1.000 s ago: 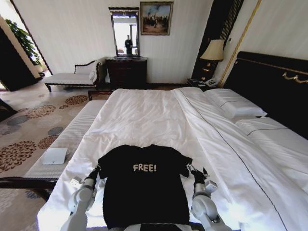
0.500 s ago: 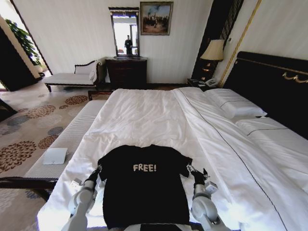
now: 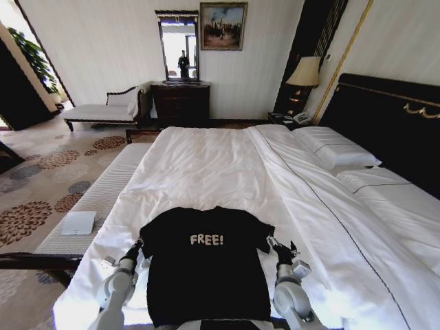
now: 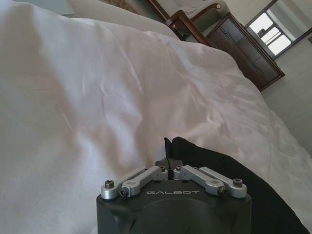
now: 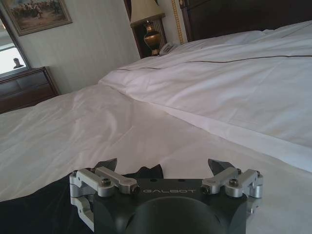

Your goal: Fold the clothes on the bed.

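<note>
Black and soft, the T-shirt (image 3: 206, 265) lies flat on the white duvet near the foot edge of the bed (image 3: 227, 165), its pale "FREE!" lettering facing up. The left gripper (image 3: 137, 245) sits at the shirt's left sleeve; in the left wrist view (image 4: 168, 165) its fingers are drawn together with a fold of the black fabric (image 4: 219, 170) pinched between the tips. The right gripper (image 3: 278, 249) rests at the right sleeve, and in the right wrist view (image 5: 165, 168) its fingers stand wide apart, the sleeve's edge (image 5: 141, 173) lying just between and ahead of them.
</note>
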Available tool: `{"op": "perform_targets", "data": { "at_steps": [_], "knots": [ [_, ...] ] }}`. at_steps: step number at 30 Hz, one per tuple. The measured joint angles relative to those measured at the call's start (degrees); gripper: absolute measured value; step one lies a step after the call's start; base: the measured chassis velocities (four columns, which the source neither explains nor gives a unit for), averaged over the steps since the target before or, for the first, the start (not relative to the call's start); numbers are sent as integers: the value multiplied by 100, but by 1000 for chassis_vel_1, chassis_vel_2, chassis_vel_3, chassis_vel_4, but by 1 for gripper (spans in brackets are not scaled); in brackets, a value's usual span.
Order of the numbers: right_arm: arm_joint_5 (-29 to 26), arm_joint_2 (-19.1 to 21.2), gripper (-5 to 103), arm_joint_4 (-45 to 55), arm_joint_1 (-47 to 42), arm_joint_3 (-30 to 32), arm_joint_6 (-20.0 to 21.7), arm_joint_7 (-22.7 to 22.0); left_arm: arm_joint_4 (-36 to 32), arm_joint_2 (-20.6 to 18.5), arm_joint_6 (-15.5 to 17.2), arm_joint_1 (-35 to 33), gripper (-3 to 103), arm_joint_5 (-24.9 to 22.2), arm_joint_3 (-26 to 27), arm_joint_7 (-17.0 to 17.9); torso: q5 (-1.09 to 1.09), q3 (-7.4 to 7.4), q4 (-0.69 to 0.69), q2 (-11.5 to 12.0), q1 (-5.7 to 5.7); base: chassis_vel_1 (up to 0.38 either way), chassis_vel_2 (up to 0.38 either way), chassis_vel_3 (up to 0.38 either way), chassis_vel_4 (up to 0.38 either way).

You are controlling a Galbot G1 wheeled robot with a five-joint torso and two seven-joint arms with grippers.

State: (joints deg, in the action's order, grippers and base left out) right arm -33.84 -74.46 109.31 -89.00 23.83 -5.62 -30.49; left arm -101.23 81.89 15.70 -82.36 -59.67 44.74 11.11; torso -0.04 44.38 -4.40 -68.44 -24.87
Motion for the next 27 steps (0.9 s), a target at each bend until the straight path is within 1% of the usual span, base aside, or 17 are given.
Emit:
{"op": "perform_targets", "data": {
  "at_steps": [13, 17, 27],
  "knots": [
    [31, -9, 100, -13, -1, -5, -14, 0, -102, -11, -19, -59, 0, -110, 155, -13, 0, 0, 0, 0, 0, 0, 0, 0, 0],
    [31, -6, 100, -11, 13, -4, -14, 0, -170, -42, -29, -180, 0, -136, 196, -12, 0, 0, 0, 0, 0, 0, 0, 0, 0],
    [-47, 129, 100, -91, 162, -4, -17, -9, -193, -40, -118, -340, 0, -144, 291, -26, 0, 0, -1, 0, 0, 0, 0, 0, 0]
  ]
}}
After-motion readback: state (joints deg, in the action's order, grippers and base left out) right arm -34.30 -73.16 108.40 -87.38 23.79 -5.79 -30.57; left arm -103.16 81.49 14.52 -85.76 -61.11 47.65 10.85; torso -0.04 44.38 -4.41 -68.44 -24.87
